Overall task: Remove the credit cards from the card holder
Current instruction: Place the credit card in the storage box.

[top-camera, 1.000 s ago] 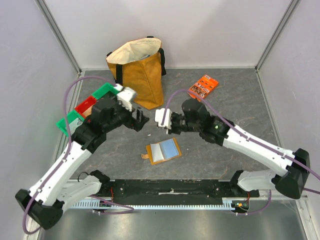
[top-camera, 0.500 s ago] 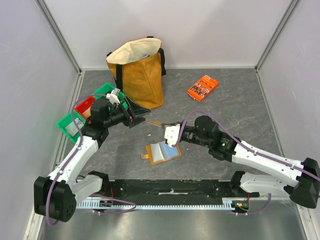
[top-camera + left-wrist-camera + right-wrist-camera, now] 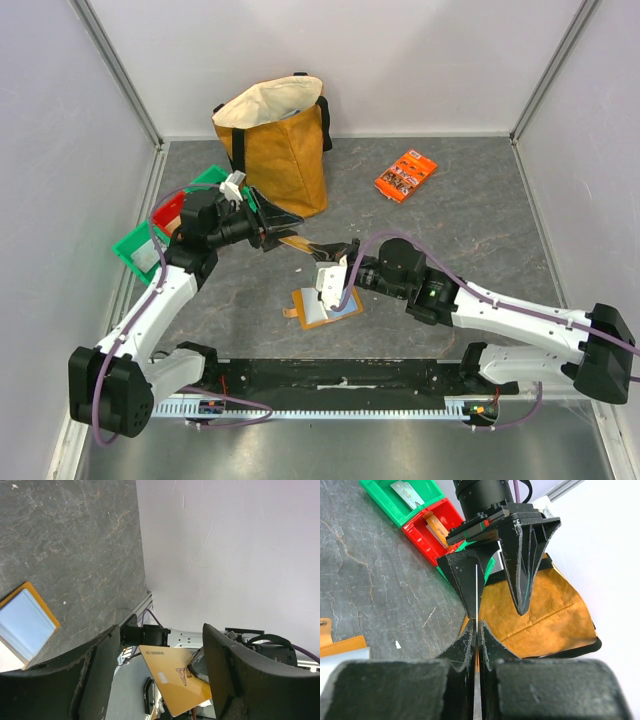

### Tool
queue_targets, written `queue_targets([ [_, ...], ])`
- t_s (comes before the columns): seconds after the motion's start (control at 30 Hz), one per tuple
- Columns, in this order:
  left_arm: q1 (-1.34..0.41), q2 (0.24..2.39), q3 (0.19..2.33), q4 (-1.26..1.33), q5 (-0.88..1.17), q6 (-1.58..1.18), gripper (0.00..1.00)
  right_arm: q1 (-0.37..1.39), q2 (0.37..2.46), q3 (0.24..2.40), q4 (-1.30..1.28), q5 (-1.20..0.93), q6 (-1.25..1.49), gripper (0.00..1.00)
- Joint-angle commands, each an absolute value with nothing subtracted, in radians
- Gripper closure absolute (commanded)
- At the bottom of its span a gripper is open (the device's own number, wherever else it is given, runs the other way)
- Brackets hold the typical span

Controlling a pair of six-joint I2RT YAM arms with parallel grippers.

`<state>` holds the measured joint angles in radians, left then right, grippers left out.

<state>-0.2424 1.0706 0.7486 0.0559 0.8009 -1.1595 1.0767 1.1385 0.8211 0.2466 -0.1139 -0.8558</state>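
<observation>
Credit card (image 3: 173,681) face-on from left wrist, edge-on from right, right pincer (image 3: 476,626) clamping it, left pincer (image 3: 161,630) apart

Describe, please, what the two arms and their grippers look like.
The left arm and right arm both have white shell links with black joints and bases. A purple cable loops along each. The left gripper has black, wedge-shaped fingers. The right gripper has a black body with a white mount on it and black fingers. No markings are legible.
</observation>
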Motion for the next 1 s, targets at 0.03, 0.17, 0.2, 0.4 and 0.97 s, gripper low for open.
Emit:
queue_targets([
  [0.03, -0.252, 1.066, 0.79, 0.061, 0.853, -1.181, 0.33, 1.094, 1.149, 0.821, 0.33, -0.069, -0.946, 0.94],
  [0.17, -0.253, 1.066, 0.788, 0.074, 0.871, -1.19, 0.49, 1.1, 1.164, 0.815, 0.328, -0.06, -0.971, 0.94],
  [0.2, -0.255, 1.065, 0.787, 0.08, 0.874, -1.195, 0.57, 1.101, 1.167, 0.815, 0.327, -0.058, -0.974, 0.94],
  [0.4, -0.253, 1.062, 0.75, 0.175, 0.836, -1.241, 0.98, 1.108, 1.17, 0.818, 0.305, -0.057, -0.965, 0.78],
  [0.97, -0.253, 0.829, 0.641, 0.109, 0.082, -0.824, 0.98, 1.1, 1.032, 0.701, 0.273, 0.207, -0.344, 0.14],
])
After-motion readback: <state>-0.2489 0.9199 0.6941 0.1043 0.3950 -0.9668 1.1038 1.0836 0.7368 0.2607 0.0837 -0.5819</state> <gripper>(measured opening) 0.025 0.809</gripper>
